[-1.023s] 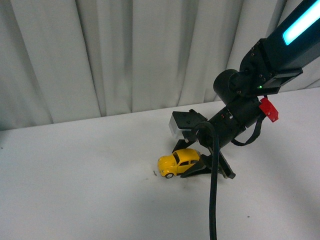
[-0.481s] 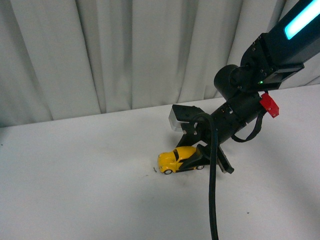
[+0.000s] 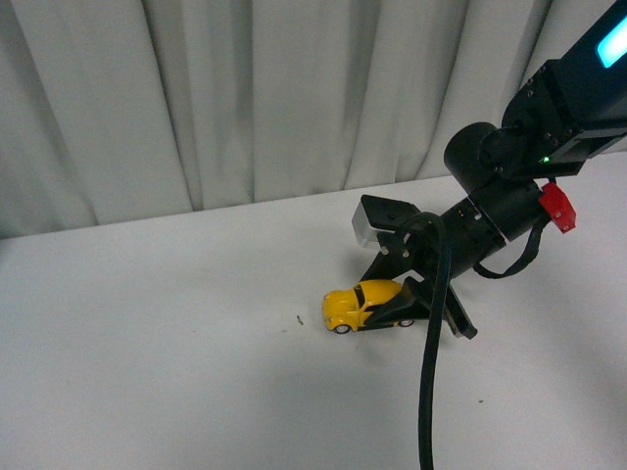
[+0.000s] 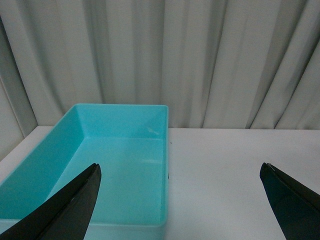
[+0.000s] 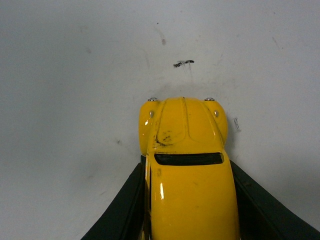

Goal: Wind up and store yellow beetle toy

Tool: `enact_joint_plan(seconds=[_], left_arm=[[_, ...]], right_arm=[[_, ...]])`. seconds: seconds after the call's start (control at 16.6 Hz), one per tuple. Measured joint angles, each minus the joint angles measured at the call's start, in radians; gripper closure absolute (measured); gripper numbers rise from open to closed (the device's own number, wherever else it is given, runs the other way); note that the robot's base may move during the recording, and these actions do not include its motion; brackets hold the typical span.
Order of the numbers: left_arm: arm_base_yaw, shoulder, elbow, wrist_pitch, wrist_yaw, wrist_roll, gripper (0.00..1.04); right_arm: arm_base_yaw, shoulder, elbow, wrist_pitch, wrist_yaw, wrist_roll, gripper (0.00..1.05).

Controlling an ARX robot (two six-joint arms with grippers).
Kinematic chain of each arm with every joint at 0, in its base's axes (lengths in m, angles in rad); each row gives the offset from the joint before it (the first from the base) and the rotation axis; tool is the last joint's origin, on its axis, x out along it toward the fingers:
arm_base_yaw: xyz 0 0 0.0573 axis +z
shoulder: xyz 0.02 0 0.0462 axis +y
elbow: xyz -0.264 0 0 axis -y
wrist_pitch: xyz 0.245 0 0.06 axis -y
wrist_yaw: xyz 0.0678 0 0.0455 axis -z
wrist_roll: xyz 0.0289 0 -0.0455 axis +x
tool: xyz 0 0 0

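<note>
One yellow beetle toy (image 3: pixel 355 305): sitting wheels-down on the white table (image 3: pixel 147 372), nose pointing away from the wrist.
Right gripper (image 3: pixel 380 304): clamping the toy's flanks, fingers (image 5: pixel 125 205) pressing both sides behind the windscreen; probably gripping low so as to drag the wheels backward and wind the spring.
Black scuff (image 5: pixel 182 63): lying just ahead of the toy's nose.
Left gripper (image 4: pixel 180 167): hanging spread wide, holding nothing, likely waiting.
Teal bin (image 4: pixel 125 122): standing below the left gripper, seemingly awaiting the toy; place relative to the toy not showing.
</note>
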State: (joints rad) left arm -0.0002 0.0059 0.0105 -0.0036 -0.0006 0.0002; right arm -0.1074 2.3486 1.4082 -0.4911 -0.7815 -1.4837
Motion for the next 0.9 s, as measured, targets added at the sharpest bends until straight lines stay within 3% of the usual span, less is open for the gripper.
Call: enact_joint_plan(seconds=[0.42, 0.9], left_arm=[[0.0, 0.0, 0.0, 0.0, 0.0, 0.0, 0.07], [0.0, 0.0, 0.0, 0.0, 0.0, 0.0, 0.07]], right_arm=[[-0.074, -0.062, -0.171, 0.078, -0.041, -0.034, 0.62], [-0.275, -0.118, -0.313, 0.074, -0.037, -0.214, 0.62]])
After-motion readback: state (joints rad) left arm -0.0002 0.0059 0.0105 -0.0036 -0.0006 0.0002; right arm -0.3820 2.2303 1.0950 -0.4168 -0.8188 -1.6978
